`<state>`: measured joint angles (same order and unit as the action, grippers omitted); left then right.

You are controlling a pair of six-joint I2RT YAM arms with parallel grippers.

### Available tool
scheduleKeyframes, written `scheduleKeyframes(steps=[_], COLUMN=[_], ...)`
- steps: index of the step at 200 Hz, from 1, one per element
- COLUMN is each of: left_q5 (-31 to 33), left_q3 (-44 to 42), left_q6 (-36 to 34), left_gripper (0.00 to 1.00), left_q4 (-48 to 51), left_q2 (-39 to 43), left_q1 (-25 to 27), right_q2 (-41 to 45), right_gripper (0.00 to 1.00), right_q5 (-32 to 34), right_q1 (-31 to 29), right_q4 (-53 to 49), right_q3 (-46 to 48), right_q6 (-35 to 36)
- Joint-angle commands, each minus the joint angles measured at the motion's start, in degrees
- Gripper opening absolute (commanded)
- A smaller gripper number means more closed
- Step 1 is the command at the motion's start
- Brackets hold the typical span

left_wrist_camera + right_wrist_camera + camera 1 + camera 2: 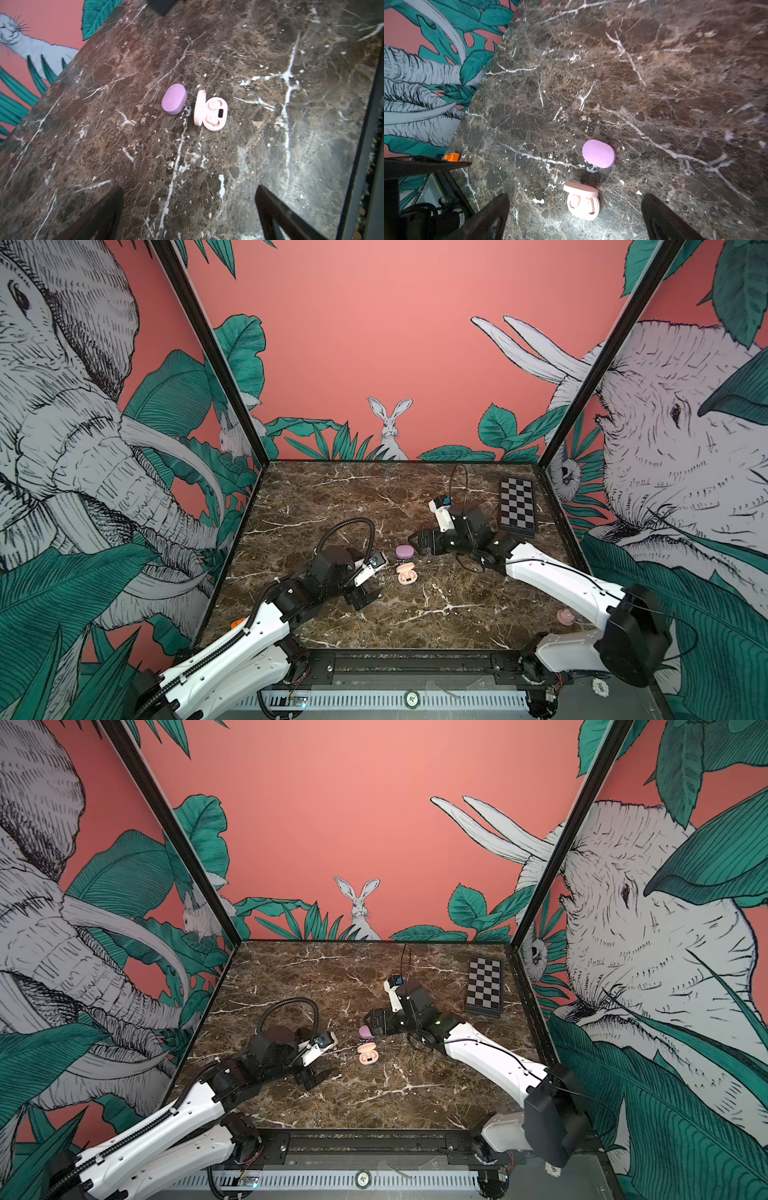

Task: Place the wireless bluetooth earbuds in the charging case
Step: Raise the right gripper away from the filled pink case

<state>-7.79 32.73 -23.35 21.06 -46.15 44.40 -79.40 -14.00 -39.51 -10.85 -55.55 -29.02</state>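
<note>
Both top views: left gripper (365,598) and right gripper (417,540) gape empty beside the peach case (405,573). Left wrist: 2 peach earbuds (212,105) sit inside it, lid up. Right wrist: smooth lilac case (598,153) closed, just beyond it

Coral walls (374,344) printed with elephants, a rabbit and green leaves enclose a brown marble tabletop (332,497).

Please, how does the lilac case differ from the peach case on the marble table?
The lilac pebble-shaped plastic case is shut; the pale peach pebble-shaped plastic case stands open, lid raised. The lilac case shows no contents; the peach case holds two peach earbuds in its wells. The lilac case lies farther back in both top views. Both are similar in size and rest on the table, ungripped.
</note>
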Motion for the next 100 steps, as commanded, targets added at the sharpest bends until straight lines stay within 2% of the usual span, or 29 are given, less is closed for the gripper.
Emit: scheduleKeyframes(steps=[1, 19, 43, 100], left_q5=[-6.55, -8.52, -8.15, -1.62], left_q3=[0.71, -0.39, -2.65, -5.65], left_q6=[-5.37, -6.25, -5.87, -6.44], left_gripper=[0.99, 0.99, 0.99, 0.99], left_q4=[-0.73, -1.78, -6.19, -11.43], left_q2=[-0.47, -0.66, -0.95, 0.77], left_q1=[0.51, 0.77, 0.95, 0.95], right_q2=[-2.22, -4.82, -7.57, -13.55], right_gripper=[0.98, 0.98, 0.98, 0.98], right_q5=[-3.24, -5.06, -6.39, -13.17], right_q1=[0.81, 1.09, 1.11, 1.1], right_q4=[2.49, 3.39, 5.25, 8.89], right_q3=[-1.4, -2.01, -2.44, -3.78], right_q6=[2.29, 3.34, 3.63, 4.06])
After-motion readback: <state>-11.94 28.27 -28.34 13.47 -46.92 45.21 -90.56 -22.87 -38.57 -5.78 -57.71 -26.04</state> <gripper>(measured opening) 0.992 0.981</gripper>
